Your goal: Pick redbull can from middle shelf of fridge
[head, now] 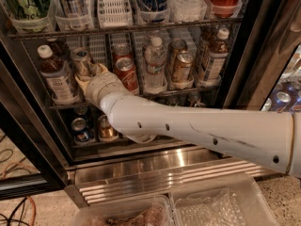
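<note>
**Redbull can (pixel 81 60) right at the tip of the gripper (pixel 89 76)**

The slim silver can is at the middle shelf (pixel 186 89) of the fridge (pixel 141 166), right at the gripper and looks like it's touching it. Honestly can't tell if the pincer is open or clamped on the can. White-capped brown bottle (pixel 54 74) just left of the gripper, red cola can (pixel 126 72) just right. Water bottle (pixel 155 65) and gold-brown can (pixel 181 66) are further right.

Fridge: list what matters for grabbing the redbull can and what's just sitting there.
Job: redbull can; middle shelf; fridge; gripper, at the redbull can.
Bystanders: red cola can; water bottle; gold-brown can; brown bottle.
</note>
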Tool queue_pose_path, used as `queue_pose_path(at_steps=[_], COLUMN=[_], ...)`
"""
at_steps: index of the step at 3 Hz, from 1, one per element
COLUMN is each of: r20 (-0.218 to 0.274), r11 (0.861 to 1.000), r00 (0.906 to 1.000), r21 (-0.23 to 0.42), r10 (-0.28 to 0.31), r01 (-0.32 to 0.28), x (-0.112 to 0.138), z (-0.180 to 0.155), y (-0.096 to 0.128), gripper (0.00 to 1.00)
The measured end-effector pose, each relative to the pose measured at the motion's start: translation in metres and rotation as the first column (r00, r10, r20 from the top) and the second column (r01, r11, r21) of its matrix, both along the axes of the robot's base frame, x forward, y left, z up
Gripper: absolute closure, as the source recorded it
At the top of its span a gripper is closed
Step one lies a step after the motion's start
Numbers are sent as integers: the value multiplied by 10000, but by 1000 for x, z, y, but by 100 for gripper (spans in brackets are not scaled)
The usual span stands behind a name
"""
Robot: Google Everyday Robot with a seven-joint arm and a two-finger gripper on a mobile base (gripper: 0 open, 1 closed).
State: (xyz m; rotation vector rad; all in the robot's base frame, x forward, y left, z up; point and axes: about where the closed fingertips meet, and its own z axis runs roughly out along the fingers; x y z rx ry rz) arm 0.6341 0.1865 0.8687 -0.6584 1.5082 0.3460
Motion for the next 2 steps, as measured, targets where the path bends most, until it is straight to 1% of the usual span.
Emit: queue_pose_path(at_steps=[1,2], r20=[244,471], r11=[9999,9998], r00=[9996,9989], r21=[-98,-185], r10=[-106,-2], r01=[108,10], x=[-16,-43], z=[13,31], y=[-10,-17], gripper=[100,100])
